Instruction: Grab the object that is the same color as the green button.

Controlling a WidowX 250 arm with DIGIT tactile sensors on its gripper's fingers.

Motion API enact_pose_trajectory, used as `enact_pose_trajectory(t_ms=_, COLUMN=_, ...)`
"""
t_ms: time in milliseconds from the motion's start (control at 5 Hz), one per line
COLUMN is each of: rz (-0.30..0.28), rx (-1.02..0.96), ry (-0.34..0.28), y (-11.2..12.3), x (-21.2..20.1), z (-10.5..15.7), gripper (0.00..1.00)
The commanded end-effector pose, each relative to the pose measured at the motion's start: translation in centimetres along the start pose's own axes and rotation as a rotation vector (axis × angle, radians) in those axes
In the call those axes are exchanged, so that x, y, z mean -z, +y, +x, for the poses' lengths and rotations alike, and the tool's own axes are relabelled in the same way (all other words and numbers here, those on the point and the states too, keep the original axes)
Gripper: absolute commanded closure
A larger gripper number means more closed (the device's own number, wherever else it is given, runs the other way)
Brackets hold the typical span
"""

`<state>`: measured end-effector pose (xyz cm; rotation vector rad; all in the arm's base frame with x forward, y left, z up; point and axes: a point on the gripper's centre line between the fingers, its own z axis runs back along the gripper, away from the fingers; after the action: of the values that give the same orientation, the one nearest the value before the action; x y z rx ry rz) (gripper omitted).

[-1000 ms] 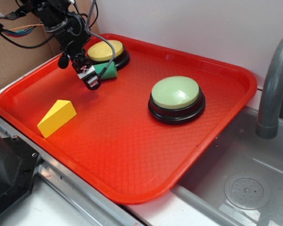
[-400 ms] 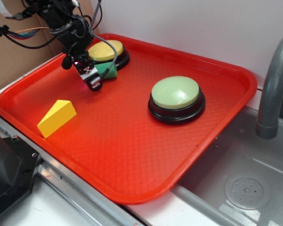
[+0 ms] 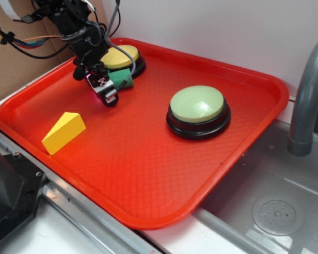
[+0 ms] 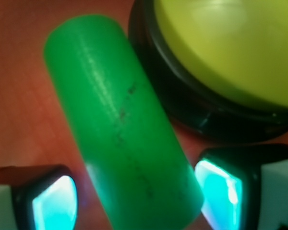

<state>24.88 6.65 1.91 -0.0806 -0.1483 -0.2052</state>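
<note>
Red tray (image 3: 148, 174) beside steel sink (image 3: 265, 211), grey faucet (image 3: 307, 95); pincer (image 3: 103, 87) spread wide, straddling green cylinder (image 4: 122, 124), not yet clamped.

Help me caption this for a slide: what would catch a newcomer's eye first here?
The bright red tray fills the scene, with the big pale green button right of its middle. At the tray's far left corner, the gripper straddles a green cylinder lying beside a yellow-topped button. A yellow wedge sits alone at the tray's left.

Red tray (image 3: 148, 174) carries green cylinder (image 3: 120, 78), yellow-topped button (image 3: 120, 57), green button (image 3: 197, 110), yellow wedge (image 3: 63, 132)
</note>
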Motion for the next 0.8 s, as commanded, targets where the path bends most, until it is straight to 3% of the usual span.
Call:
enact_pose_trajectory(t_ms=0, rz=-0.048, rx=-0.004, ry=-0.017, y=-0.1, x=-0.5, z=2.0, gripper=1.0)
enact_pose_trajectory(t_ms=200, rz=-0.055, rx=0.011, ry=0.0, y=-0.6, x=-0.7, z=2.3, gripper=1.0)
enact_pose_trajectory(t_ms=400, rz=-0.056, rx=-0.087, ry=0.062, y=-2.0, x=-3.5, z=2.2, gripper=1.0)
enact_pose_trajectory(t_ms=600, rz=-0.023, rx=-0.166, ry=0.058, y=-3.8, x=-7.1, z=2.0, gripper=1.0)
